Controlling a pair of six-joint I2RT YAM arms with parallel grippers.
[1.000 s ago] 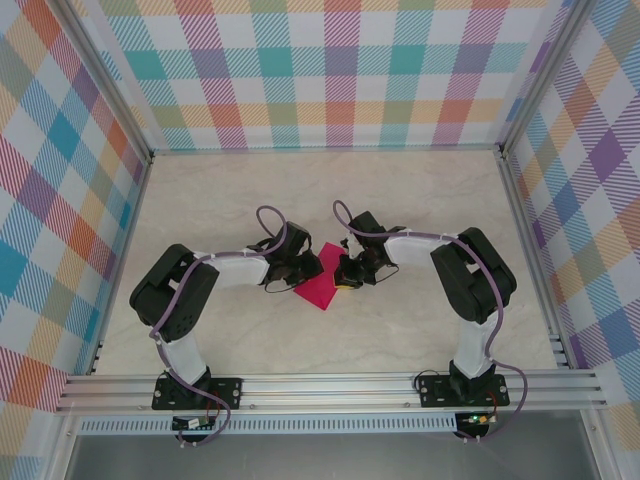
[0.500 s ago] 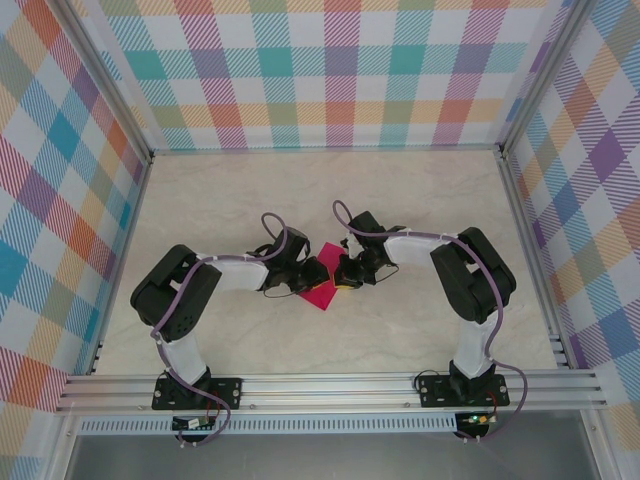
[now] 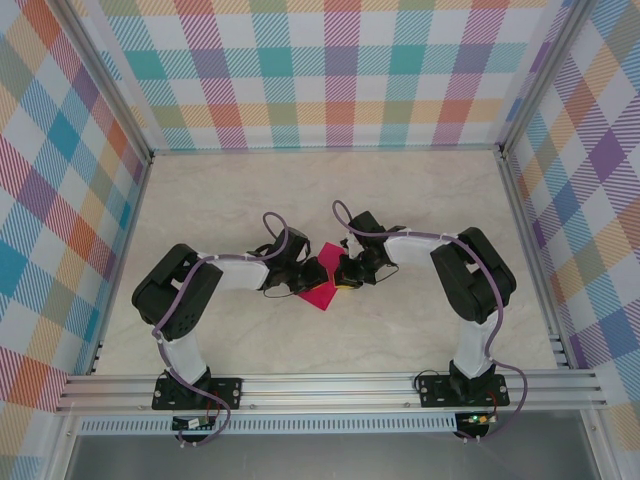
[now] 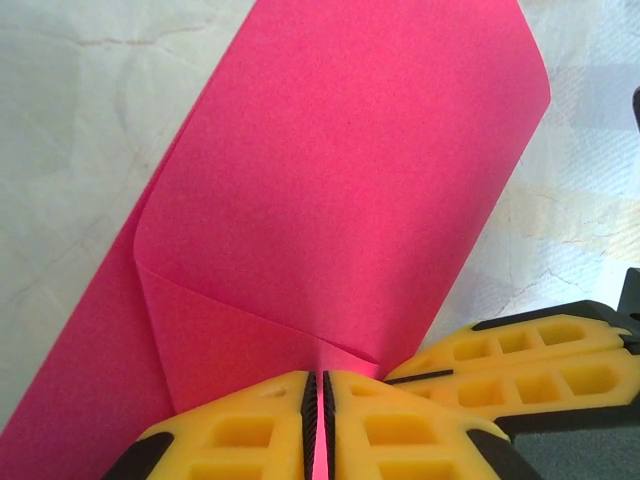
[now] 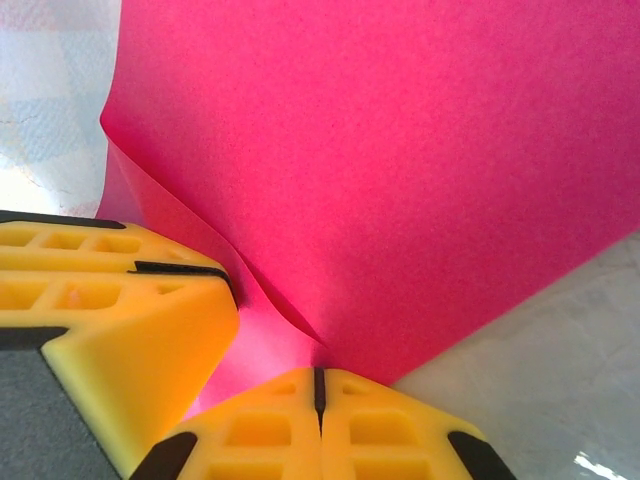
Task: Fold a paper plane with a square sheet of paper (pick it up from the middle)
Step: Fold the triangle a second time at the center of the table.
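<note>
Paper (image 4: 330,180), seemingly creased, in both claws (image 4: 318,390) (image 5: 320,385)

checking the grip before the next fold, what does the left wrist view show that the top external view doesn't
Left wrist: creases on the pink sheet and its edge pinched in the left gripper, jaws slightly open. Top external: the whole left arm and right arm, the rail they bolt to, the checked walls. Both: the sheet over the marbled table and the right gripper meeting it.
</note>
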